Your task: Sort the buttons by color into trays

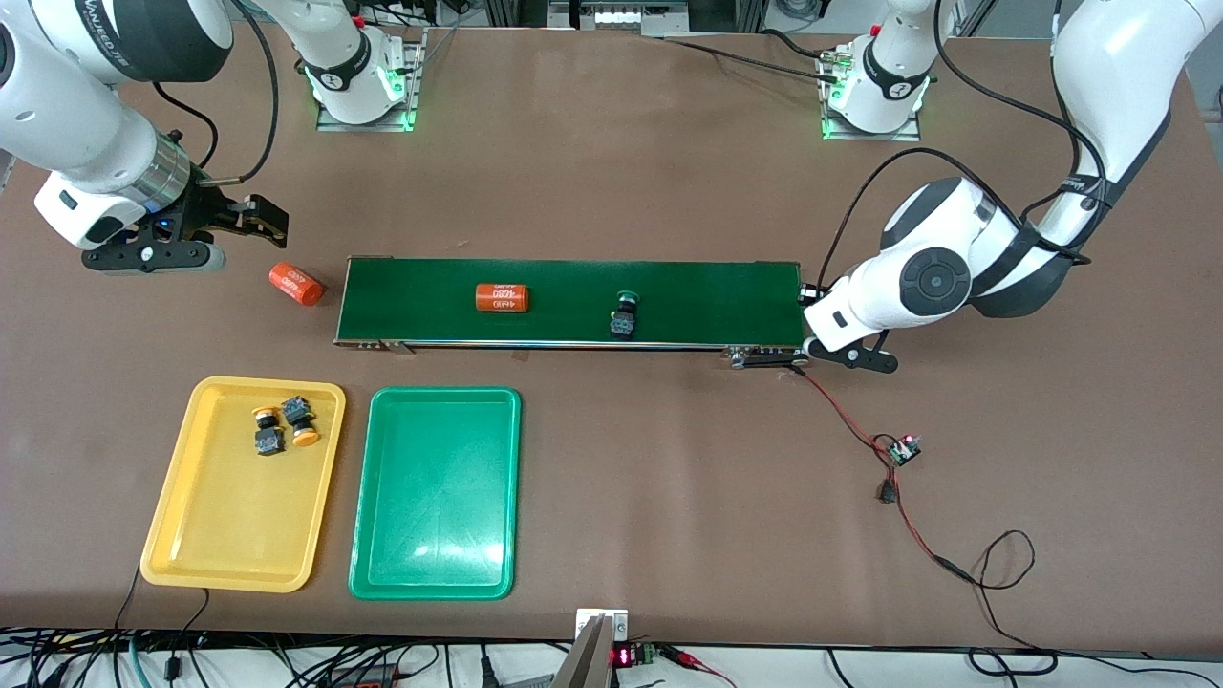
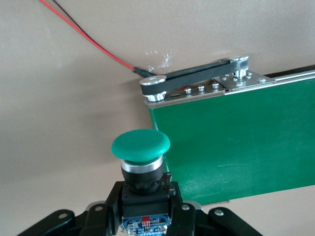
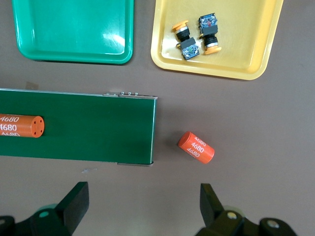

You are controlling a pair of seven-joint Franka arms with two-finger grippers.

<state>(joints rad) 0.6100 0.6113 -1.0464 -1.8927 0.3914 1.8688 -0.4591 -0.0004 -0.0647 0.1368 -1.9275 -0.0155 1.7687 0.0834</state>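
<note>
A: Where do we find the buttons?

B: Two yellow buttons (image 1: 283, 426) lie in the yellow tray (image 1: 205, 535); the green tray (image 1: 435, 535) beside it holds none. One green button (image 1: 625, 314) sits on the belt (image 1: 717, 301).

A: And the grippers?

B: The left gripper (image 2: 146, 216), at the belt's left-arm end, is clamped on another green button (image 2: 141, 147). The right gripper (image 1: 250, 218) hangs over bare table near an orange cylinder (image 1: 295, 284), fingers apart.

I see a brown table (image 1: 611, 143) and a dark green conveyor belt (image 1: 573, 302). One tray is yellow (image 1: 229, 535), the other green (image 1: 435, 535). Two buttons (image 1: 269, 430) in the yellow tray show yellow-orange caps on black-blue bodies. My left gripper's button (image 2: 141, 152) has a green cap, silver collar, black body. The orange cylinders (image 1: 503, 297) carry white 4680 lettering.
</note>
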